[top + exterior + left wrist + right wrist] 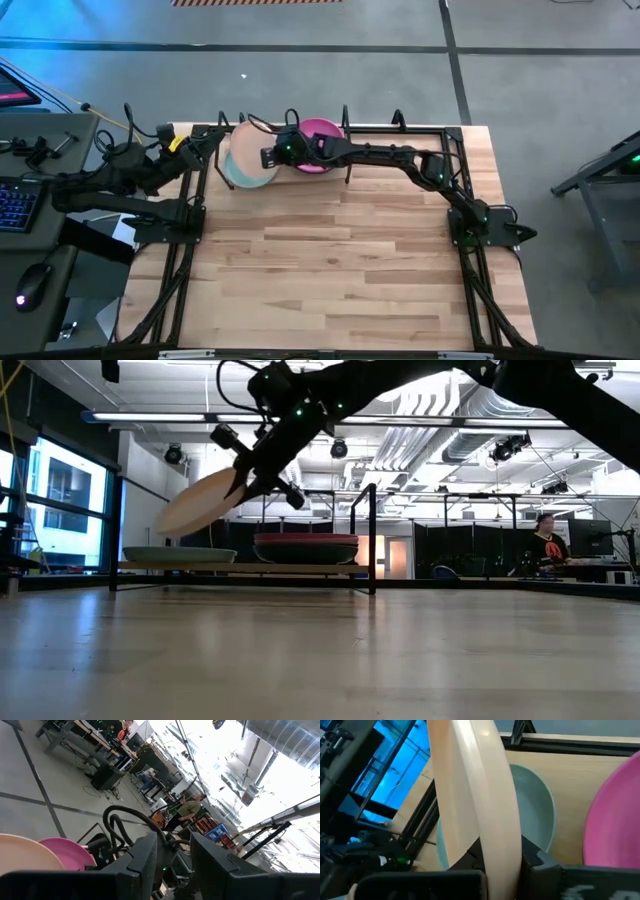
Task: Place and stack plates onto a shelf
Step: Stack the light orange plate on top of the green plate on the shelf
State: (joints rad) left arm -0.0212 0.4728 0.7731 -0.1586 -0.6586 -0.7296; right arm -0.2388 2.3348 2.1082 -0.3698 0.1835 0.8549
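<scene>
My right gripper (272, 156) reaches over the shelf (240, 568) at the table's far left and is shut on the cream plate (243, 156). That plate hangs tilted (200, 500) above the light teal plate (180, 554), which lies flat on the shelf board. To its right a magenta plate (322, 142) tops a short stack (305, 547); the plates under it are too dark to name. My left gripper (172, 870) waits open at the shelf's left end, touching nothing. My right gripper pinches the cream plate by its rim (497, 855) between the two fingers (545, 865), on the edge nearest the table's right side. The fingers come from the right, slanting slightly down. The plate is lifted clear and tilts, its free edge (165, 525) lower, over the light teal plate.
Thin black rods and upright dividers (372, 535) frame the shelf; one divider stands just right of the magenta stack. The broad butcher-block tabletop (330, 260) lies nearer. A desk with a keyboard (15, 205) sits left of the table. A person (548, 545) is in the room behind.
</scene>
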